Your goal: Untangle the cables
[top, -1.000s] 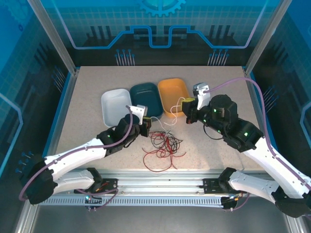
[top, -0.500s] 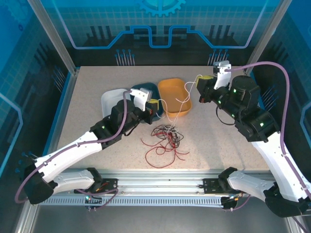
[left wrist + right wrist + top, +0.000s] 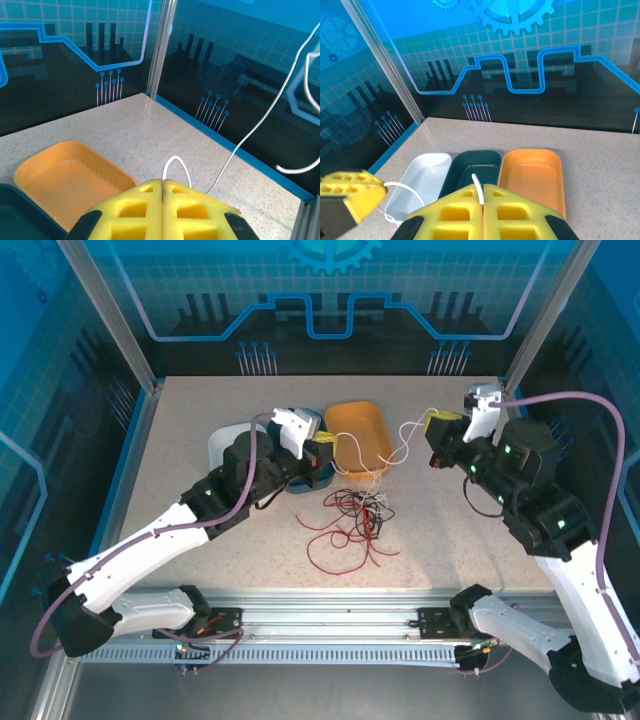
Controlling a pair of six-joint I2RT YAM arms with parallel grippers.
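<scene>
A whitish-cream cable (image 3: 403, 430) hangs slack in the air between my two grippers. My left gripper (image 3: 322, 454) is shut on one part of it, and a small loop of the cable (image 3: 176, 164) sticks out past the yellow fingertips (image 3: 140, 200). My right gripper (image 3: 438, 426) is shut on another part, a short stub of cable (image 3: 478, 186) rising between its pads. Red and black cables (image 3: 352, 518) lie tangled on the table below, with white strands still running into the heap.
Three trays stand in a row at the back: white (image 3: 422, 179), dark teal (image 3: 472, 167) and orange (image 3: 358, 428). My left arm covers much of the white and teal trays from above. Glass walls and metal posts (image 3: 162, 50) ring the table.
Both grippers have risen and moved apart, the right one back and to the right, drawing the whitish cable up out of the heap. The tangle has shifted slightly right.
</scene>
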